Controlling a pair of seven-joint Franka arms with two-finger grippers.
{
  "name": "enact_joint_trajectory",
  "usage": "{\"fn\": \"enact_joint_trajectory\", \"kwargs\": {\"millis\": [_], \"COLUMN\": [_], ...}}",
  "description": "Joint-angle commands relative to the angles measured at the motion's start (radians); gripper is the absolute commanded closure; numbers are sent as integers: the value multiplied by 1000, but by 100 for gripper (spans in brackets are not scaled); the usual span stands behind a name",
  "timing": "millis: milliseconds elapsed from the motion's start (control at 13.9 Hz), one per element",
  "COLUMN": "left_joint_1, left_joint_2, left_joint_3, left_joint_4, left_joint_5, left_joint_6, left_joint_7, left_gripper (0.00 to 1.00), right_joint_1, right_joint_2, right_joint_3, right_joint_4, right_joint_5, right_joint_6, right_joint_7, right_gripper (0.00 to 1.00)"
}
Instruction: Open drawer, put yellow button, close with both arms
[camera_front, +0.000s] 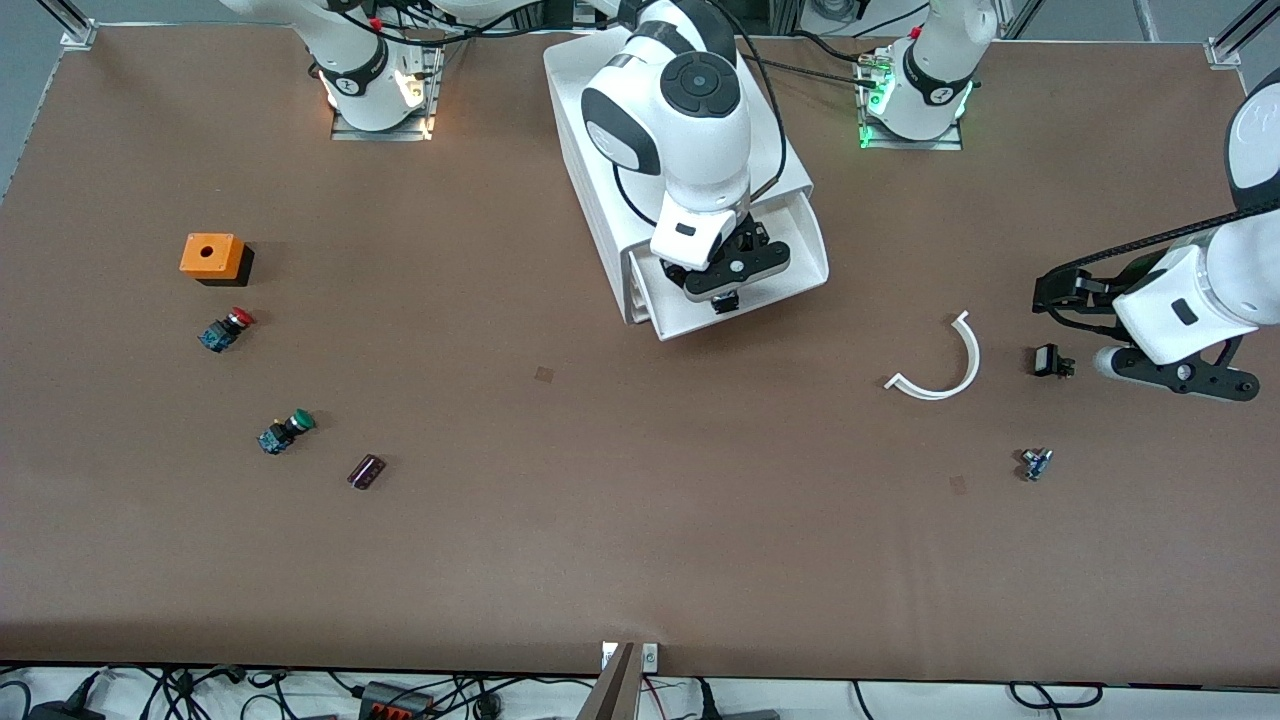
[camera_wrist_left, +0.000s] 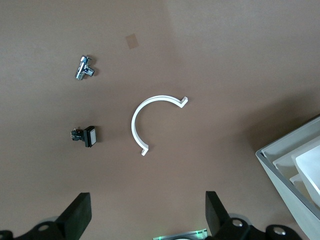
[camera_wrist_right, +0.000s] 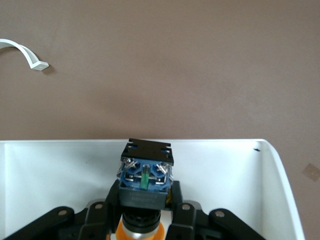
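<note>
The top drawer (camera_front: 800, 262) of the white cabinet (camera_front: 600, 130) is pulled out toward the front camera. My right gripper (camera_front: 727, 290) hangs over the open drawer, shut on the yellow button (camera_wrist_right: 145, 185). The right wrist view shows the button's blue-and-black body between the fingers (camera_wrist_right: 177, 200), its orange-yellow cap toward the wrist, with the drawer's white floor (camera_wrist_right: 235, 175) below. My left gripper (camera_front: 1170, 370) is open and empty, over the table at the left arm's end; its fingers (camera_wrist_left: 75, 215) stand wide apart in the left wrist view.
A white curved clip (camera_front: 945, 365), a small black switch (camera_front: 1048, 361) and a small metal part (camera_front: 1035, 463) lie near the left gripper. Toward the right arm's end are an orange box (camera_front: 212, 257), a red-capped button (camera_front: 226, 329), a green-capped button (camera_front: 285, 431) and a dark small block (camera_front: 366, 471).
</note>
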Motion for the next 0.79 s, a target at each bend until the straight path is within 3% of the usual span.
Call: {"fn": "enact_joint_trajectory", "kwargs": {"millis": [0, 287, 359, 430, 717], "left_joint_1": [-2, -2, -2, -2, -2], "left_joint_2": [6, 20, 20, 20, 20], "left_joint_3": [3, 35, 35, 35, 35], "left_joint_4": [3, 19, 19, 19, 19], "left_joint_5": [25, 22, 23, 23, 23], "left_joint_6": [8, 6, 6, 8, 6], "left_joint_7": [-10, 4, 2, 1, -5], "left_gripper": [0, 0, 0, 0, 0], "right_joint_1": [14, 14, 14, 14, 11], "right_joint_2": [18, 15, 15, 15, 6], "right_joint_3": [-4, -4, -6, -9, -9], "right_joint_4": [40, 41, 41, 43, 96], "right_joint_5": [0, -2, -2, -2, 0], "right_joint_6": [-31, -74, -77, -77, -79], "right_joint_7": [35, 33, 35, 37, 79], "right_gripper": [100, 100, 56, 1, 0]}}
